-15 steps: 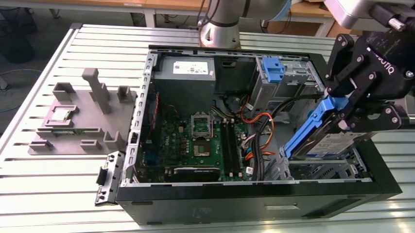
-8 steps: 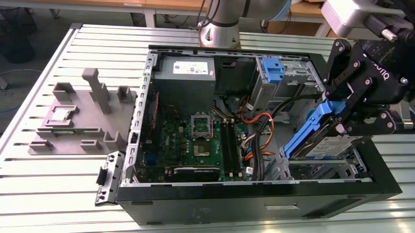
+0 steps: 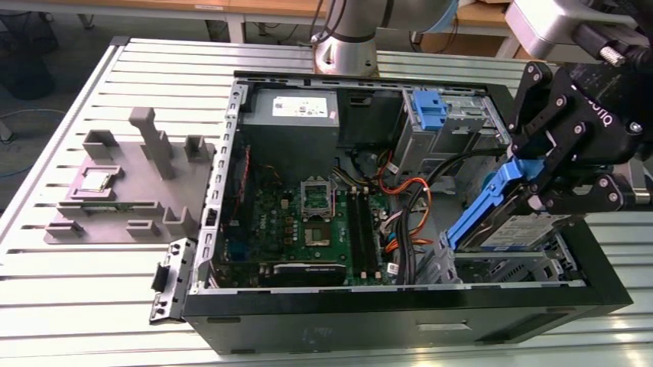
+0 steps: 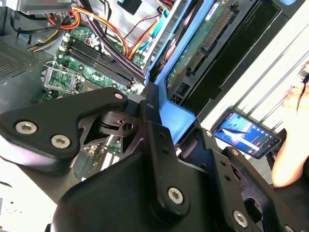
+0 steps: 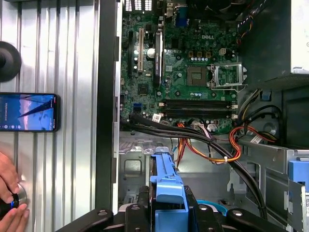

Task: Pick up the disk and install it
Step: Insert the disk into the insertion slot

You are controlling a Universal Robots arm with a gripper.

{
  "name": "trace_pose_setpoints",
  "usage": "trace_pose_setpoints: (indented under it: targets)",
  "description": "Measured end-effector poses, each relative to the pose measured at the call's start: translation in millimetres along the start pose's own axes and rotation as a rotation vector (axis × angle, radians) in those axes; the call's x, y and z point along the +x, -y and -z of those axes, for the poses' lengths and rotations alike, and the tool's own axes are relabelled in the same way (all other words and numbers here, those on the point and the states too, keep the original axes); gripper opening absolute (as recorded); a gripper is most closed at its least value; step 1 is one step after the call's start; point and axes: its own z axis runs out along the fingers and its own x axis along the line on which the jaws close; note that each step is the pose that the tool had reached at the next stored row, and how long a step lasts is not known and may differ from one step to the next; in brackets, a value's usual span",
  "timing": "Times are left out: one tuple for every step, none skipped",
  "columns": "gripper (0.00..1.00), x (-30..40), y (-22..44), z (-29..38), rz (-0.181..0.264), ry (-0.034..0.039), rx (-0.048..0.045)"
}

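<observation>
The disk (image 3: 515,229) is a silver drive with a white-and-blue label and blue side rails. My gripper (image 3: 533,193) is shut on it by its blue rail. It hangs tilted over the metal drive bay (image 3: 490,267) at the near corner of the open computer case (image 3: 408,313), on the exterior view's right. In the second wrist view the disk (image 4: 203,43) shows its green circuit board, and its rail runs between the black fingers (image 4: 154,140). The first wrist view has the blue rail of the disk (image 5: 166,181) above the bay floor (image 5: 135,164).
Inside the case lie the motherboard (image 3: 306,222), orange and black cables (image 3: 408,206), a grey power supply (image 3: 296,111) and another blue-railed bay (image 3: 430,107). A grey fixture with a CPU chip (image 3: 97,182) stands on the exterior view's left. A phone (image 5: 29,112) and a person's hand (image 5: 9,193) are beside the case.
</observation>
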Motion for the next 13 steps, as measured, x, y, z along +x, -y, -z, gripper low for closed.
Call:
trace_pose_setpoints:
  targets:
    - [0.37, 0.0, 0.0, 0.0, 0.000, -0.0001, 0.0001]
    - [0.38, 0.0, 0.0, 0.1, 0.000, -0.0002, 0.0000]
    - [0.38, 0.0, 0.0, 0.0, 0.000, -0.0001, 0.0000]
    - [0.44, 0.0, 0.0, 0.1, 0.000, -0.0002, 0.0000]
    - [0.44, 0.0, 0.0, -0.1, 0.000, -0.0001, 0.0001]
    - [0.50, 0.0, 0.0, -0.2, 0.000, 0.0002, 0.0000]
    - [0.50, 0.0, 0.1, -0.5, 0.000, 0.0001, 0.0000]
    - [0.50, 0.1, 0.1, -1.9, 0.000, 0.0002, 0.0000]
    - [0.50, 0.3, 0.1, -3.7, 0.000, 0.0003, 0.0000]
    - [0.50, 0.3, 0.2, -5.4, 0.000, 0.0002, 0.0000]
    - [0.50, 0.4, 0.2, -7.1, 0.000, 0.0000, 0.0000]
    - [0.50, 0.5, 0.2, -8.9, 0.000, 0.0000, 0.0000]
    - [0.42, 0.6, 0.3, -10.7, 0.000, -0.0001, -0.0001]
